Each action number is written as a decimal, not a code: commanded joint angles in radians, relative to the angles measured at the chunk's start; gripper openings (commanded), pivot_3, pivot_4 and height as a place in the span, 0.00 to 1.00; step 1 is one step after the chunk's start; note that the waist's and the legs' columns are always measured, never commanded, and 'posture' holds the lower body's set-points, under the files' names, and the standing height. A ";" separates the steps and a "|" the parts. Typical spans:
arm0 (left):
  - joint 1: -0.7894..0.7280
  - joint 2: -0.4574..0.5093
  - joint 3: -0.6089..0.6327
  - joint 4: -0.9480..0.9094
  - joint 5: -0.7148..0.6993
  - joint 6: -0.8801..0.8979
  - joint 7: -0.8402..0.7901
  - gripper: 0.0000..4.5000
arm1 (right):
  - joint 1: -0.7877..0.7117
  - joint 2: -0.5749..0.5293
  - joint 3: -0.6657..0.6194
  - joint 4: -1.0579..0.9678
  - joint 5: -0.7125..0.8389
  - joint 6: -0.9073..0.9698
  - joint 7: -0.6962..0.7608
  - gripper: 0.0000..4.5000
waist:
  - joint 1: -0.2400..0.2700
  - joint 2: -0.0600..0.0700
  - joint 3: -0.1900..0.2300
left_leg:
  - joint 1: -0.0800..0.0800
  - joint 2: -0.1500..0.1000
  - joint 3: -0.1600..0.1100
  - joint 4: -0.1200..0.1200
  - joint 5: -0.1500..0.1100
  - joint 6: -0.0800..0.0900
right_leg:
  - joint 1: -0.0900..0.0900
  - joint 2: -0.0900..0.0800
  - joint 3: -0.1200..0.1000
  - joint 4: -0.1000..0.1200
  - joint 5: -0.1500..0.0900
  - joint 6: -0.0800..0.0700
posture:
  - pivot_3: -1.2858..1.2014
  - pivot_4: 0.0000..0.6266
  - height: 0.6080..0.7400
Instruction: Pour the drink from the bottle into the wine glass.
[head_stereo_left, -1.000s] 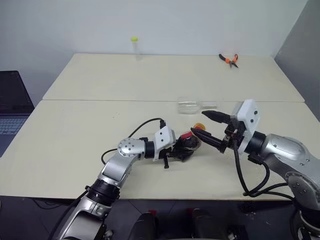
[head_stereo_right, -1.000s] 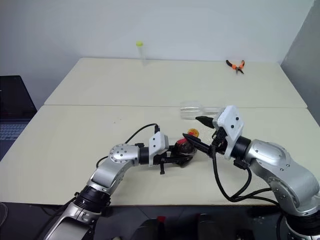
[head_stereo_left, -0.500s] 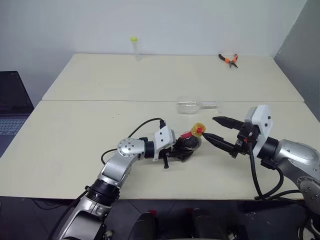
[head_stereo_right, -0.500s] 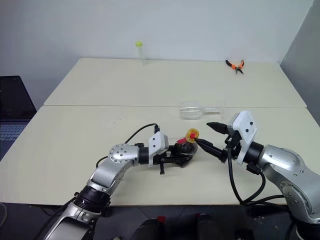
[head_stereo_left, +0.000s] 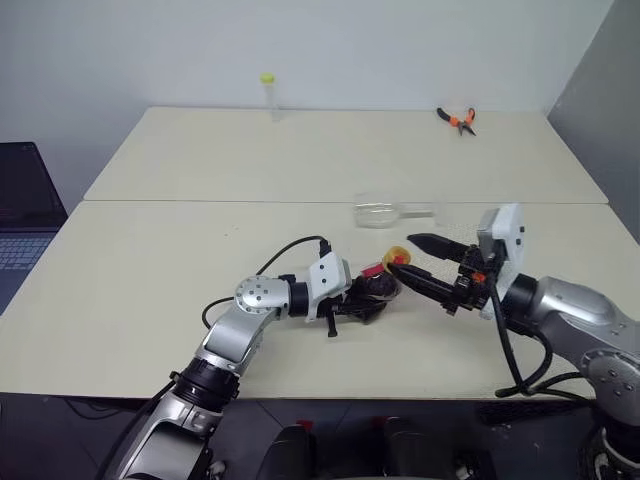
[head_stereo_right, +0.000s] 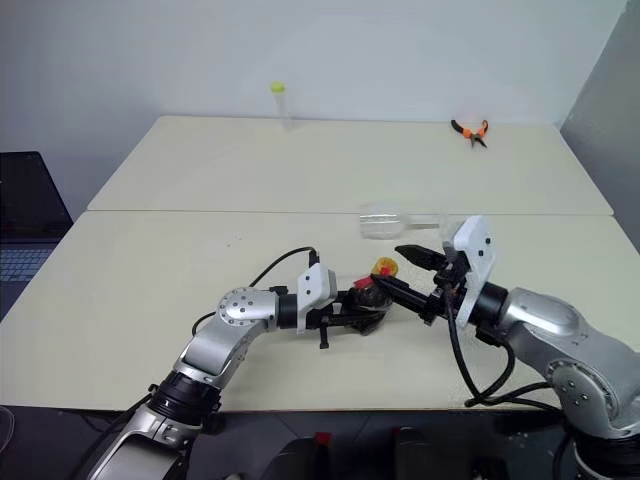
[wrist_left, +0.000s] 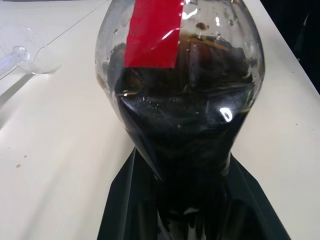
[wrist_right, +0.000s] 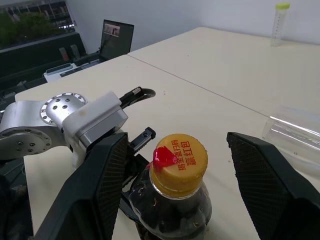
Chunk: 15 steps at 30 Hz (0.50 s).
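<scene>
Two risks: left hand (head_stereo_left: 372, 292) is clamping the capped bottle (wrist_right: 175, 200), right hand (wrist_right: 175, 165) is gaping around the cap (wrist_right: 179, 157) and could slip, and the wine glass (head_stereo_left: 385, 211) is lying on its side on the table (head_stereo_left: 150, 270).

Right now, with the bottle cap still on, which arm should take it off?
The right. The right gripper is open, its fingers either side of the yellow cap, not yet touching. The left gripper is shut on the bottle, steadying it, so it is not free.
</scene>
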<state>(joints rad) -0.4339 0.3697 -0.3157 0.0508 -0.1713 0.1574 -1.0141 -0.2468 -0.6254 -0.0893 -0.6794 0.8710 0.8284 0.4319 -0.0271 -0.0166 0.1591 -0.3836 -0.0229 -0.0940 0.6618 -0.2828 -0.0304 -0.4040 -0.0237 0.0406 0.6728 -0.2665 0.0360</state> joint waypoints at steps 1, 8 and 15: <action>-0.005 0.006 0.004 -0.002 0.008 -0.017 -0.002 0.18 | -0.016 0.006 0.010 -0.007 -0.027 -0.019 -0.007 0.75 | 0.000 0.000 0.000 | 0.000 0.000 0.000 0.000 0.000 0.000 | 0.000 0.000 0.000 0.000 0.000 0.000 | 0.52 0.24 1.00; -0.005 0.007 0.006 0.002 0.009 -0.021 -0.002 0.18 | -0.014 0.034 0.018 0.006 -0.050 -0.036 -0.007 0.75 | 0.000 0.000 0.000 | 0.000 0.000 0.000 0.000 0.000 0.000 | 0.000 0.000 0.000 0.000 0.000 0.000 | 0.52 0.24 1.00; -0.007 0.006 0.005 0.003 0.010 -0.023 -0.001 0.18 | -0.011 0.069 0.005 0.007 -0.043 -0.056 0.008 0.27 | 0.000 0.000 0.000 | 0.000 0.000 0.000 0.000 0.000 0.000 | 0.000 0.000 0.000 0.000 0.000 0.000 | 0.52 0.24 1.00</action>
<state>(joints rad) -0.4341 0.3700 -0.3156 0.0578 -0.1682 0.1452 -1.0145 -0.2484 -0.5614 -0.0562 -0.6540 0.8142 0.7996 0.4348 -0.0273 -0.0165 0.1591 -0.3835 -0.0229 -0.0939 0.6619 -0.2828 -0.0304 -0.4041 -0.0238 0.0407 0.6729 -0.2665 0.0360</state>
